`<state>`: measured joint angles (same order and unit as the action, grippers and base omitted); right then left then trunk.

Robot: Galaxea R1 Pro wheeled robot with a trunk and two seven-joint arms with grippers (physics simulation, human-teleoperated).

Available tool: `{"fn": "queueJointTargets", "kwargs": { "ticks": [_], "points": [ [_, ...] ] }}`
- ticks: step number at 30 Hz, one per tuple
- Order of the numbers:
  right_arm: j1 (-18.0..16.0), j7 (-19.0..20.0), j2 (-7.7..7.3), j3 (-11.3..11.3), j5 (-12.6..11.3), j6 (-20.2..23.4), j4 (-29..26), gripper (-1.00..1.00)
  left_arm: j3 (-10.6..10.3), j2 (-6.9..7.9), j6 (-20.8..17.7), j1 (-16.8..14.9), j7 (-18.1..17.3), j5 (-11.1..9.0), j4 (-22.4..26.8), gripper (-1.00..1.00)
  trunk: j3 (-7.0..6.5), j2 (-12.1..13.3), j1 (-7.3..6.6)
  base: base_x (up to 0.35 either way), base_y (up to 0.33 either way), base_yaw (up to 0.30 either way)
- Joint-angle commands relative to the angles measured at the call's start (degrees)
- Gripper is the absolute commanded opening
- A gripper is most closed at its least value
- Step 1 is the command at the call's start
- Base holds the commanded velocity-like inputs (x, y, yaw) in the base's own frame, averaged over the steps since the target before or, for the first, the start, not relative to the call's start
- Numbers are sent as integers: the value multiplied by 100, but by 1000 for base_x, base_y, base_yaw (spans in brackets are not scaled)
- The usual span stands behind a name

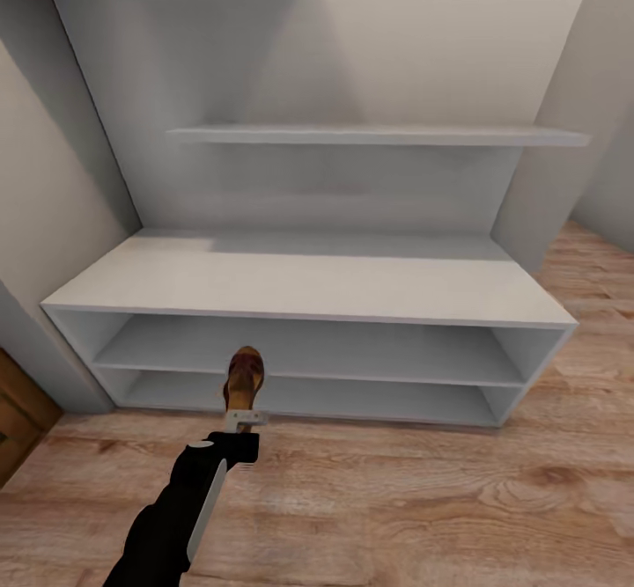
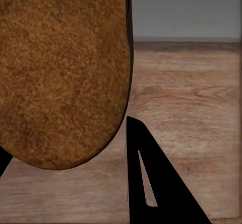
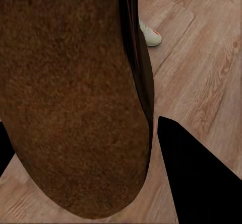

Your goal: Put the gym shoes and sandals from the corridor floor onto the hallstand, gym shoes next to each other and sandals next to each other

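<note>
The left hand (image 1: 245, 418) pinches a sandal (image 1: 244, 380) by one end and holds it out toward the rack (image 1: 308, 288), with the sandal's far end in front of the rack's upper cubby, left of the middle. In the left wrist view the sandal's sole (image 2: 60, 73) lies against one dark finger (image 2: 151, 183), with floor (image 2: 186, 93) and the grey foot of the rack beyond, so the sandal hangs above the floor and just short of the rack.

The right hand (image 3: 151, 183) grips the second sandal (image 3: 70, 98); its sole covers most of the right wrist view, pressed between the dark fingers. Beyond it on the floor lies a gym shoe (image 3: 150, 34), white with an orange accent, not yet collected. How far that shoe is from the rack cannot be told.

The rack's top and both cubbies look bare, so no footwear is placed yet. The step in hand seems to be delivering the sandals. The next move likely calls for carrying the left sandal onto a shelf or the top, setting it flat and letting go, then placing the right sandal just beside it. The low cubby opening could catch the sandal's tip on the way in.
</note>
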<state>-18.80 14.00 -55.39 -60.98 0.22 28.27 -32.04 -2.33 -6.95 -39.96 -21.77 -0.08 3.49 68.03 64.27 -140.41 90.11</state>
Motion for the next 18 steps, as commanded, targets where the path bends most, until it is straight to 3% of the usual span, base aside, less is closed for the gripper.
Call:
{"fn": "queueJointTargets", "kwargs": {
  "ticks": [1, 18],
  "points": [
    [-11, 15, 2, -28, -5, 35, -4, -100, -5, 0, -29, -3, -1, 38, 8, -100, 5, -2, 2, 340, -123, 0],
    [-11, 15, 2, -28, -5, 39, -4, -100, -5, 9, -21, -3, -10, 38, 8, -100, 5, -2, 2, 346, -26, 0]
  ]
}}
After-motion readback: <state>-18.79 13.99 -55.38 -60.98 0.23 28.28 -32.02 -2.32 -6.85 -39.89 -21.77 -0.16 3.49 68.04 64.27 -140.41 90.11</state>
